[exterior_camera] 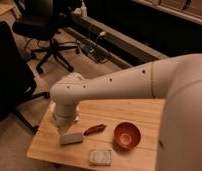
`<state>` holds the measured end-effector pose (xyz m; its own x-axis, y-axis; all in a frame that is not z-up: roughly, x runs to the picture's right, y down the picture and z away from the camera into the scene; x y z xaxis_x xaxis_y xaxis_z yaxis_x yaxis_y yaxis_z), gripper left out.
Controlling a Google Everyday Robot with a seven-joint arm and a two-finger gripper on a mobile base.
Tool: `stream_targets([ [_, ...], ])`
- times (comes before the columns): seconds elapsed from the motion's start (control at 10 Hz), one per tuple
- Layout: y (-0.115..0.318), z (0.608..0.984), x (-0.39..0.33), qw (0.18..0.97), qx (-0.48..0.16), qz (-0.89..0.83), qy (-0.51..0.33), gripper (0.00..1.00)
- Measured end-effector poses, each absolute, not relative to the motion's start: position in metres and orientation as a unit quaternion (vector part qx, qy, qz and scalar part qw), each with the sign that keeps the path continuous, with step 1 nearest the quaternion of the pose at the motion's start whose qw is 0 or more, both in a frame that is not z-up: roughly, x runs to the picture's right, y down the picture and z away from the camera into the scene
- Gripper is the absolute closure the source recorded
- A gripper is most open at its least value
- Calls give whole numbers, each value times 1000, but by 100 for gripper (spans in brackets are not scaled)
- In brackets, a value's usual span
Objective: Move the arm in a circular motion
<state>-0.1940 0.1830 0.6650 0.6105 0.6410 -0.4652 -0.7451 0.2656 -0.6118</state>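
My cream-white arm (129, 82) reaches in from the right and crosses above the wooden table (139, 110). Its bulbous elbow joint (69, 92) hangs over the table's left end and bends downward there. The gripper points down below that joint, near the table's left end. A white cup and bottle seen there before are covered by the arm.
On the table lie a grey sponge (71, 138), a red chili-shaped thing (94, 129), an orange-red bowl (127, 135) and a pale packet (100, 157) near the front edge. Black office chairs (46, 30) stand behind on the left. Cables lie on the floor by a ledge (94, 47).
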Motion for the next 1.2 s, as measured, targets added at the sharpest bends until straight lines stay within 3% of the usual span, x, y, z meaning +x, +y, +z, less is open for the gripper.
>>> stream_targets([
  [0.4,115,735,-259,836,-381,395,13,100],
  [0.6,50,760,-262,833,-345,432,-17,100],
  [0.9,-42,773,-239,811,-293,503,-57,100],
  [1.2,-97,788,-179,795,-228,561,-34,100],
])
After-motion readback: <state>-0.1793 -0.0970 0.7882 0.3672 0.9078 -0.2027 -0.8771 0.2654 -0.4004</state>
